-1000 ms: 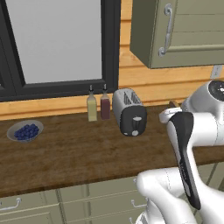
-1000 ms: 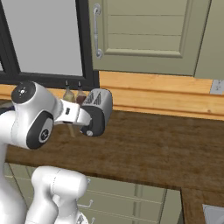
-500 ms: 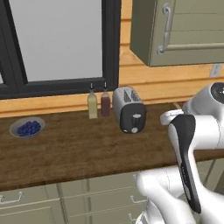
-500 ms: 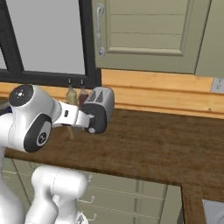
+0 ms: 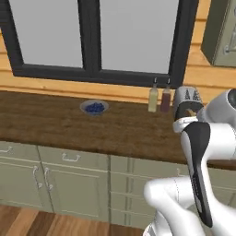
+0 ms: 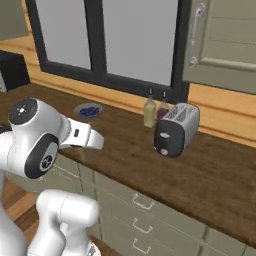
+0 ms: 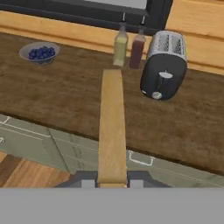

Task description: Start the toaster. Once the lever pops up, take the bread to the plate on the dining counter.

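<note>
Moved: whole scene slid across both base views, so the base had driven away from the toaster [image 6: 176, 129]; the things on the surface [image 6: 215, 175] had not shifted among themselves.
Toaster: stood near the back edge of the surface, just beside the two slim bottles [image 7: 129, 46], its black end panel facing outward; both slots looked empty from the hand view.
Bread: the bread [image 7: 112, 127] was held edge-on and ran up the middle of the hand view, out over the front edge of the surface.
Pincer: the pincer [image 7: 112, 181] was clamped on the lower end of the slice, one finger on each face.
Bowl: the grey bowl of blueberries [image 5: 94, 108] sat toward the back edge, well apart from the toaster.
Plate: its place could not be told from these views; this surface may be the dining counter, though that was unclear.
Meaning: toasting and pulling the slice appeared done; the carry was under way.
Next: probably more driving, then finding the plate and laying the slice flat on it.
Risk: a thin slice gripped at one end could swing or slip during a turn.
</note>
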Tool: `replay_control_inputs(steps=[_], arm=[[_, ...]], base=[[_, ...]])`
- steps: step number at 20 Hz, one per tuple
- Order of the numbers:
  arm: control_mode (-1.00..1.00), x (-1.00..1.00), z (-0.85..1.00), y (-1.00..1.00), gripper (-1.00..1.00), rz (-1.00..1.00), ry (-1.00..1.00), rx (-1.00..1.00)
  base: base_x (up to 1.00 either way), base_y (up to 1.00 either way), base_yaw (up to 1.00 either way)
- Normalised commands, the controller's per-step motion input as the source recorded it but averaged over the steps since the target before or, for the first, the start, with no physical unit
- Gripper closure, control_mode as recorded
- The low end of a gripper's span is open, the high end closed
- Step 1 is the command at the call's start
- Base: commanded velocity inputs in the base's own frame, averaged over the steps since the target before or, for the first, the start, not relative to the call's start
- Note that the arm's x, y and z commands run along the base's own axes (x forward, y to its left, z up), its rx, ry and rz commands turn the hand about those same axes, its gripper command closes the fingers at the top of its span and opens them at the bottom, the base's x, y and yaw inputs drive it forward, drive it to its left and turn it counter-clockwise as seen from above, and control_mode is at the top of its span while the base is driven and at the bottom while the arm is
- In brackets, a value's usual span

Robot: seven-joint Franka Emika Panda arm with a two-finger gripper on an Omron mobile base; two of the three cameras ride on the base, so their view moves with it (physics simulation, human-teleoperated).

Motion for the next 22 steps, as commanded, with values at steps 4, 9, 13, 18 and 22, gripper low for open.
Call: replay_control_inputs(steps=[4,9,13,18,22], arm=[[1.00,0.00,0.00,0.00,1.00,0.00,0.00,0.00],[1.00,0.00,0.00,0.00,1.00,0.00,0.00,0.00],[1.00,0.00,0.00,0.00,1.00,0.00,0.00,0.00],[1.00,0.00,0.00,0.00,1.00,0.00,0.00,0.00],[1.00,0.00,0.00,0.00,1.00,0.00,0.00,0.00]], base=[[-0.28,0.35,1.00],[-0.28,0.27,1.00],[-0.25,0.26,1.00],[-0.16,0.21,1.00],[-0.15,0.14,1.00]])
